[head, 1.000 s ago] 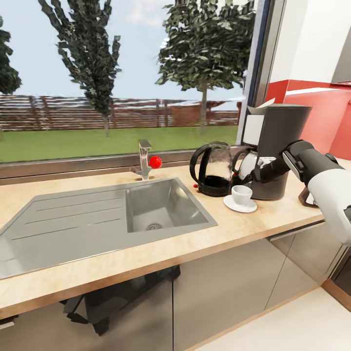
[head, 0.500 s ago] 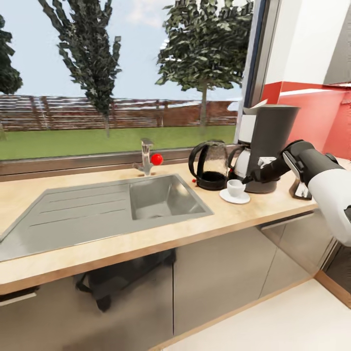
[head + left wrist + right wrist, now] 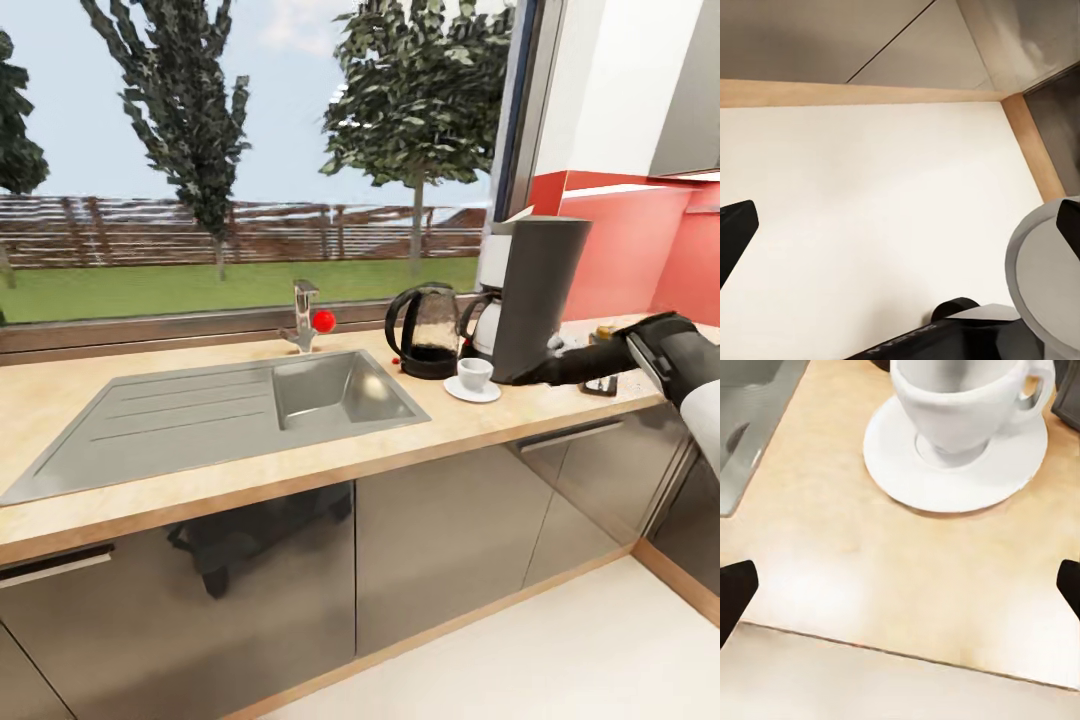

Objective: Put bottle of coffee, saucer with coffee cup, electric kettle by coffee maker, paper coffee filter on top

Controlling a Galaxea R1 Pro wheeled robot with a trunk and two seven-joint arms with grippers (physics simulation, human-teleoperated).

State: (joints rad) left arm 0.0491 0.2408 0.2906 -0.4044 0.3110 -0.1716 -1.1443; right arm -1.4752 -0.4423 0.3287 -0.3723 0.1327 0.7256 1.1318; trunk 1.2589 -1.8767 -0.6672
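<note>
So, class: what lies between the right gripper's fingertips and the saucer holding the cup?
Only bare countertop lies between the right gripper and the saucer, seen in the right wrist view.

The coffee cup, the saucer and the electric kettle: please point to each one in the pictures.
coffee cup (image 3: 475,372), head view, on its white outer wall.
saucer (image 3: 937,487), right wrist view, on its bare front rim.
electric kettle (image 3: 436,325), head view, on its glass body.

Bright, soft-edged daylight from window (image 3: 260,160)
</note>
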